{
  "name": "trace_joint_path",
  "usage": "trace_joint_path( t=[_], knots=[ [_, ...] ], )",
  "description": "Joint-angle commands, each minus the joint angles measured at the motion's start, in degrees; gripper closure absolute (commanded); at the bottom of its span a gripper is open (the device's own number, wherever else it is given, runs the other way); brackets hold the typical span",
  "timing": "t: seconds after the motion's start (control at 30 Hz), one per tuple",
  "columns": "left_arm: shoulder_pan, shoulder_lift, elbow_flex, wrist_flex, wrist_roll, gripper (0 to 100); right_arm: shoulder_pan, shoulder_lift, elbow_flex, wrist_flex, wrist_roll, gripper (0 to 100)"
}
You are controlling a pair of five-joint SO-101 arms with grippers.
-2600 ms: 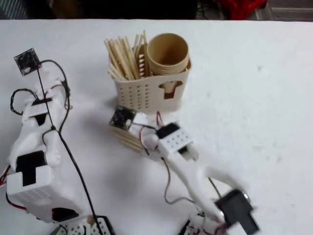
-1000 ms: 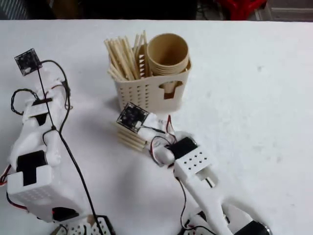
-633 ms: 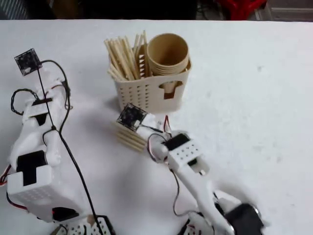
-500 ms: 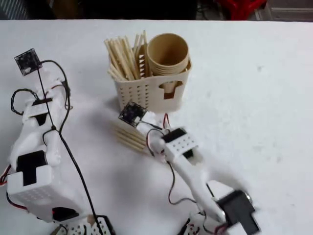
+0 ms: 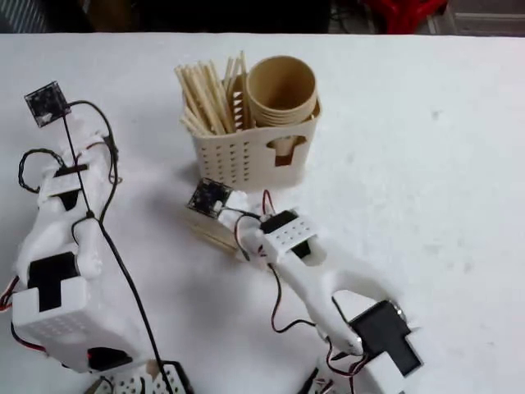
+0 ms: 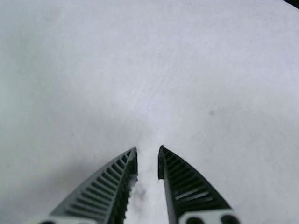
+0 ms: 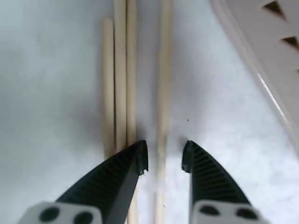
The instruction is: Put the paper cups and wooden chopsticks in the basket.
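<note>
The cream basket [image 5: 254, 156] stands at the table's middle back, holding stacked paper cups [image 5: 281, 89] and a bundle of wooden chopsticks [image 5: 209, 97]. Several loose chopsticks [image 5: 207, 231] lie on the table just in front of it. My right gripper [image 7: 162, 156] hangs low over them, open, with one chopstick [image 7: 163, 88] between its fingers and three more [image 7: 120, 84] beside one finger. The right arm [image 5: 287, 238] stands just in front of the basket. My left gripper [image 6: 147, 149] is open by a narrow gap over bare table, holding nothing.
The left arm [image 5: 57, 213] rests along the table's left side, with cables trailing beside it. The basket wall [image 7: 271, 51] lies close beside the right gripper. The white table [image 5: 426, 164] stretches bare to the right of the basket.
The right arm has swung its wrist a little left and down over the loose chopsticks, and its elbow has shifted. The left arm, basket and cups have not moved.
</note>
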Motion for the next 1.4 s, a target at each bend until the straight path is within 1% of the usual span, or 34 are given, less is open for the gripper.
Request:
trace_joint_path(
  t=[0.0, 0.03, 0.07, 0.27, 0.4, 0.5, 0.67, 0.77, 0.87, 0.97, 1.1, 1.17, 1.37],
  knots=[
    [0.2, -0.7, -1.9, 0.3, -0.5, 91, -1.5, 0.4, -0.7, 0.9, 0.7, 97.5],
    [0.2, -0.7, -1.9, 0.3, -0.5, 91, -1.4, 0.4, -0.7, 1.0, 0.7, 99.1],
    [0.2, -0.7, -1.9, 0.3, -0.5, 91, -1.4, 0.4, -0.7, 1.4, 0.7, 97.3],
    [0.1, -0.8, -1.9, 0.3, -0.5, 91, -1.4, -3.6, -1.7, 6.5, 0.2, 98.1],
    [0.1, -0.7, -2.2, 0.3, -0.5, 91, -1.5, -13.1, 1.1, 7.8, 0.1, 98.1],
    [0.1, -0.7, -2.2, 0.3, -0.5, 91, -1.6, -23.3, 5.5, 7.8, -0.3, 98.1],
    [0.2, -0.6, -2.2, 0.2, -0.5, 91, -1.7, -42.5, 7.4, 7.3, -8.6, 98.1],
    [0.2, -0.6, -2.3, 0.2, -0.5, 91, -2.6, -51.9, 5.3, 3.3, -13.5, 98.1],
    [0.2, -0.6, -2.3, 0.2, -0.5, 91, -2.5, -56.8, 0.9, -3.6, -16.2, 98.1],
    [0.2, -0.6, -2.3, 0.2, -0.5, 91, -2.5, -56.3, -3.3, -13.8, -16.0, 98.1],
    [0.2, -0.6, -2.3, 0.3, -0.5, 91, -2.4, -49.6, -9.4, -26.7, -15.9, 98.1],
    [0.2, -0.6, -2.3, 0.3, -0.5, 91, -2.5, -44.2, -14.2, -28.4, -15.9, 98.1],
    [0.2, -0.6, -2.2, 0.3, -0.5, 91, -2.5, -25.3, -33.4, -27.6, -16.0, 98.1]
  ],
)
